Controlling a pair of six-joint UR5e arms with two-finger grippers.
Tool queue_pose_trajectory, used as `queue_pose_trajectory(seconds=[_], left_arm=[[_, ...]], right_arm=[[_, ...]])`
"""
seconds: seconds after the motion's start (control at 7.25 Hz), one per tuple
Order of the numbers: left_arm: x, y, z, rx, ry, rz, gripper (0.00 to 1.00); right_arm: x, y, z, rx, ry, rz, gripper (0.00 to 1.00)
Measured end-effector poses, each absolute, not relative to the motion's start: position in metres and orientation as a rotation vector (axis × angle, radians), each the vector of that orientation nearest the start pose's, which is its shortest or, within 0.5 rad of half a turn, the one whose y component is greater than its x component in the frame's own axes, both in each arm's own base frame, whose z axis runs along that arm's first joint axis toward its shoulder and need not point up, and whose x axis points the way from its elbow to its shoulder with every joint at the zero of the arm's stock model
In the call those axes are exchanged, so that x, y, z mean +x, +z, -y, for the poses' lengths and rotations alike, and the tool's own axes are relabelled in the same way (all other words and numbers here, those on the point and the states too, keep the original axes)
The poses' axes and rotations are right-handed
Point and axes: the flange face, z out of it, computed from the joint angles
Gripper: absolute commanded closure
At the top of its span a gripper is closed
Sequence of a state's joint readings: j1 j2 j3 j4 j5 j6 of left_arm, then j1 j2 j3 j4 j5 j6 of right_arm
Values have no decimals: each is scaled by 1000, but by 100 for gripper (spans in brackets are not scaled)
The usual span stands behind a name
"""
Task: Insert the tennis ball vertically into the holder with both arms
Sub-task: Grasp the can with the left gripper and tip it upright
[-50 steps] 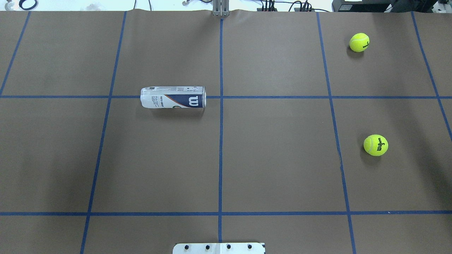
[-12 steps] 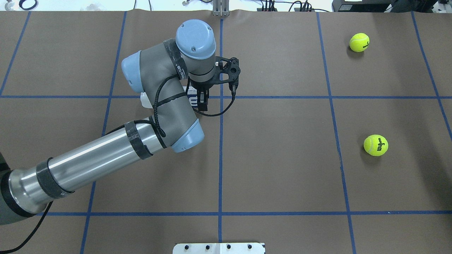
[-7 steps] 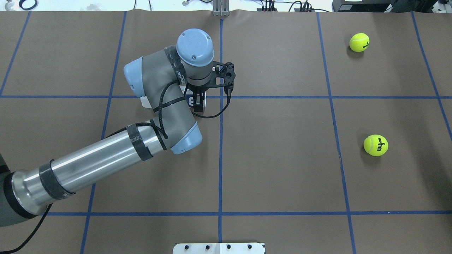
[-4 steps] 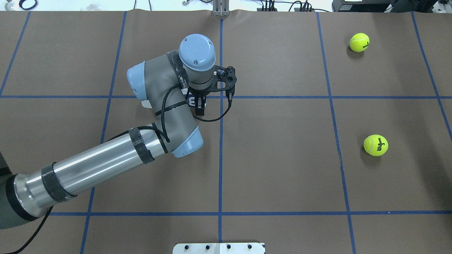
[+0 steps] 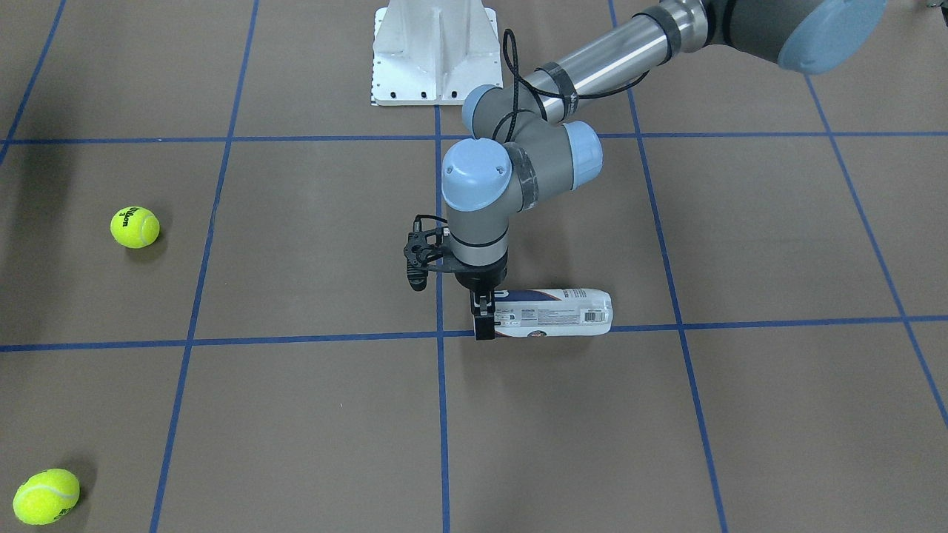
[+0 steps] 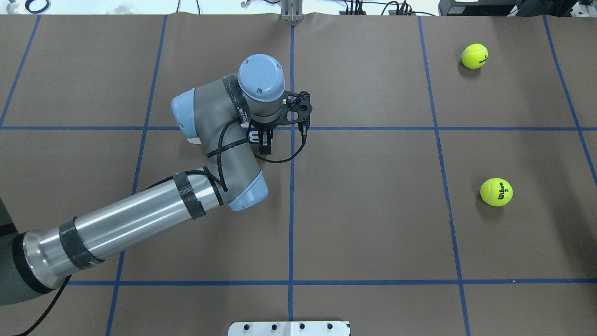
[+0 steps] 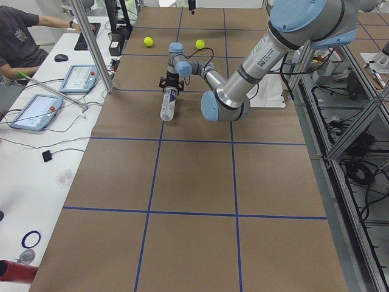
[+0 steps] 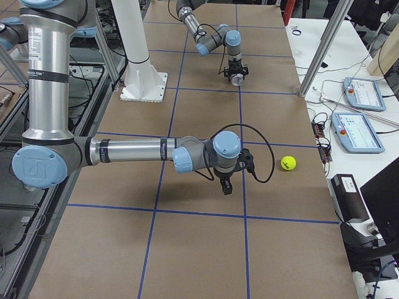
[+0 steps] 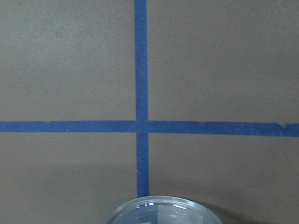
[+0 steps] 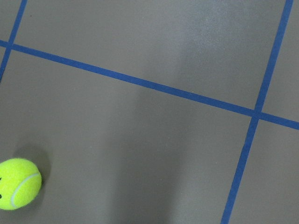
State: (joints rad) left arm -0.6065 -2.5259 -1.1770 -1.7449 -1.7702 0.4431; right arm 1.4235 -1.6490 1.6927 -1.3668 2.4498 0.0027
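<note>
From the front, my left gripper (image 5: 484,320) shows one finger (image 5: 483,327) at the end of the can (image 5: 555,314). The other finger is behind the can, so I can't tell if it squeezes. From above, my left arm (image 6: 219,126) covers most of the can. The left wrist camera cuts the can's rim off at the bottom edge. My right gripper (image 8: 227,186) is too small to tell its grip. Its camera cuts a ball (image 10: 17,189) off at the left edge.
</note>
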Motion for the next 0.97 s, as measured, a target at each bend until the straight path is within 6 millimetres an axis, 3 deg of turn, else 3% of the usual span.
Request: queue_pose_trajectory(seconds=[0.41, 0.97], left_arm=[[615, 214, 564, 745, 1387, -417, 2], [616, 217, 566, 746, 1381, -419, 18]], right_arm=[[-14, 607, 474, 163, -244, 891, 0], [-15, 609, 474, 158, -244, 891, 0]])
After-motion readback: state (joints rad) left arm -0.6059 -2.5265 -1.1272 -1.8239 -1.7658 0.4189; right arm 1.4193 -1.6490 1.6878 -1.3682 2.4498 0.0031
